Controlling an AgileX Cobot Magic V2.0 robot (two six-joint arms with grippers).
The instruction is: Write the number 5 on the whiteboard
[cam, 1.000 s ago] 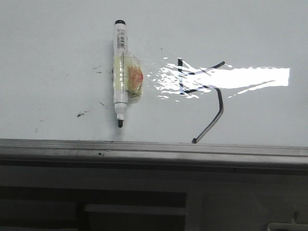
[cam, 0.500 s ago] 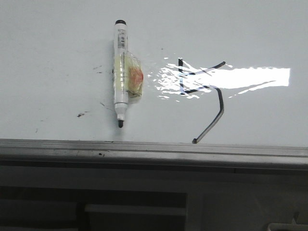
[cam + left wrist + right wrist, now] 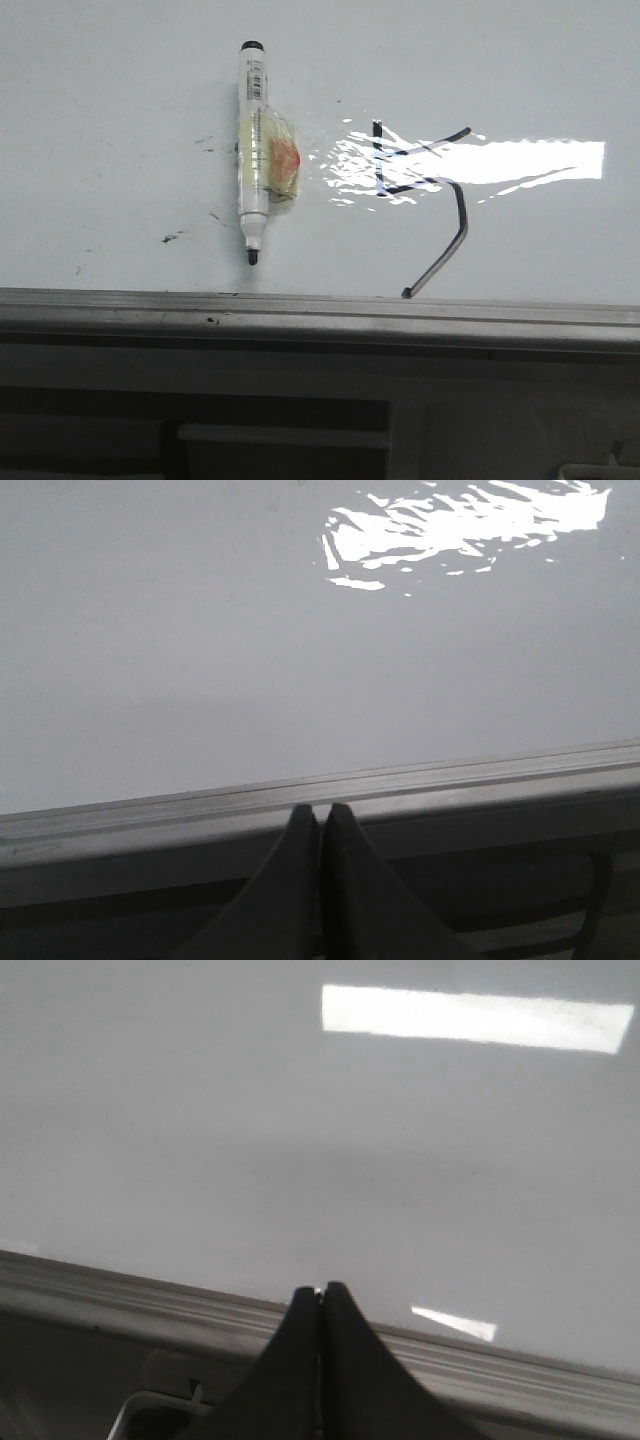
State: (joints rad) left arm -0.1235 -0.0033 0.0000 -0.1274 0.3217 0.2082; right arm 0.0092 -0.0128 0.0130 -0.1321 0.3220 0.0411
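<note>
Writing step judged complete. The 5 [image 3: 425, 205] drawn in thin black line on the whiteboard [image 3: 120, 110], right of centre and close to the near frame [image 3: 300, 308]: short upright stroke, slanted top bar crossing the glare patch [image 3: 500, 160], long tail hooking down to end just short of the frame. Shape angular but legible as the digit.

Marker [image 3: 256, 150] lying flat on the board left of the 5, uncapped tip toward the near edge, cap end far. Yellowish tape wrap [image 3: 272, 165] with a red patch around its middle. Held by neither arm. Small black smudges [image 3: 172, 238] further left, apart from the digit.

Left gripper [image 3: 320, 815] clenched tip to tip, holding nothing, parked over the near frame. Right gripper [image 3: 320, 1295] likewise closed and empty, also at the near frame. Neither visible in the front view.

Step in hand: retreat after release, or idle at rest. No further stroke judged necessary. If anything remains, only keeping both arms clear of the board to avoid smearing wet ink. Marker tip exposed and near the frame; any nudge likely to leave a stray mark.
</note>
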